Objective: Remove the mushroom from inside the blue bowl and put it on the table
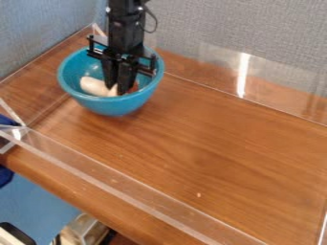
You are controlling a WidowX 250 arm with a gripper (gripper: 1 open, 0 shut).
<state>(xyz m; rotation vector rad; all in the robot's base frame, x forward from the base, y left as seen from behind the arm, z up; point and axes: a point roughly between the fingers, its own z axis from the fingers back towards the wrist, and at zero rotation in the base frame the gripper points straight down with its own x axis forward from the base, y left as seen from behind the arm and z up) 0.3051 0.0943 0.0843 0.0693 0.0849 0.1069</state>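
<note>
The pincer (120,86) reaches into the blue bowl (113,102), lettering unseen.

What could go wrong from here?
The black claw reaches down into the round teal-blue plastic bowl and hides much of the cream-white and orange-brown toy mushroom, so a poor grip could be hard to spot. It also works close to the bowl's wall, and might catch the rim and drag or tip the bowl on lifting. A loosely held mushroom could slip back inside.
</note>
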